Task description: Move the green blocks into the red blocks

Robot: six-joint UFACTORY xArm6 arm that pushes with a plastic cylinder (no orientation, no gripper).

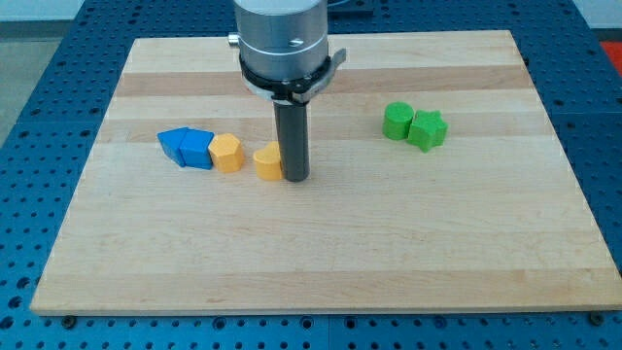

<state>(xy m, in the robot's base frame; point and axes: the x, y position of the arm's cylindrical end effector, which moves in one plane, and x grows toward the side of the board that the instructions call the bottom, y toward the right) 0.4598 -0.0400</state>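
My tip (295, 179) stands on the wooden board (321, 272), pressed against the right side of a yellow heart-shaped block (266, 162); taking that block as the landmark, everything else spreads out to either side. The rod has no fingers and nothing to open or close, so it holds nothing and only touches the block's edge. Just to the view's left of the heart lies a yellow hexagonal block (226, 153), and touching that one, further left, two blue blocks (188, 147) sit pressed together, their shapes hard to make out. The two green blocks (414, 125) lie well apart to the view's right and slightly toward the view's top, touching each other: the left one roundish, the right one star-like.
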